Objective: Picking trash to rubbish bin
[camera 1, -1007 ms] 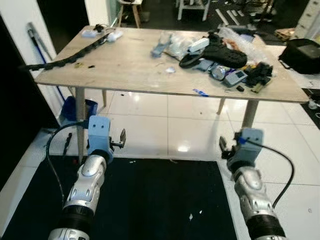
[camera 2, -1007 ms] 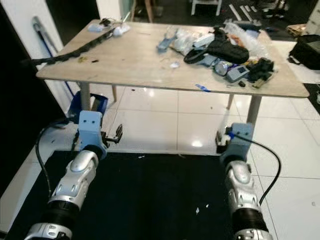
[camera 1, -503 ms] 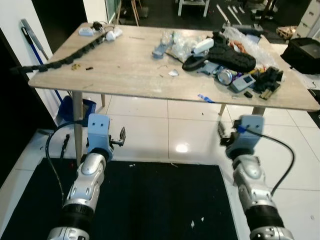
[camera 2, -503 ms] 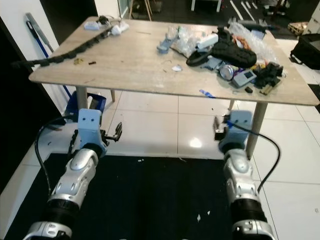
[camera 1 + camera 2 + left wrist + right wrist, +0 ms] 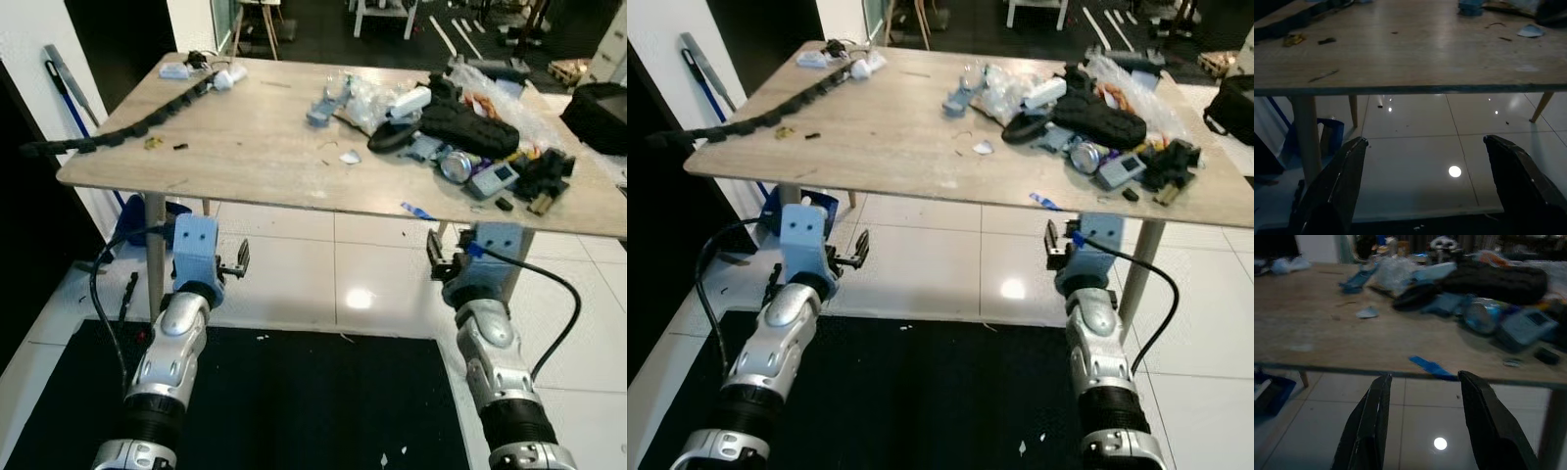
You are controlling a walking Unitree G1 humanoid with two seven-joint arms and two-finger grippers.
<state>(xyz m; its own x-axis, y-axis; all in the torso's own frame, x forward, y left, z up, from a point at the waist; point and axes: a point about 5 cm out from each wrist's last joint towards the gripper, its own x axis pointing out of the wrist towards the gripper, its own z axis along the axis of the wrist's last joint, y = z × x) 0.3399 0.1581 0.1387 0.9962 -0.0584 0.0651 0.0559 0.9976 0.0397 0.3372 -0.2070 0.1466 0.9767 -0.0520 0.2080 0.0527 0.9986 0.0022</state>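
- No brand, label or writing can be read on anything in view.
- The trash pile [image 5: 460, 127] is spread over the far right part of the wooden table [image 5: 255, 147] — a blue scrap [image 5: 1431, 367] lies at the near edge, just overhanging it.
- The left gripper [image 5: 1425, 191] is held in front of the table edge, its fingers spread wide, nothing between them.
- The right gripper [image 5: 1422, 423] is likewise held before the near edge, fingers apart and empty.
- Open white tiled floor [image 5: 323, 274] is seen under the table — a black mat [image 5: 304, 401] lies beneath the arms.
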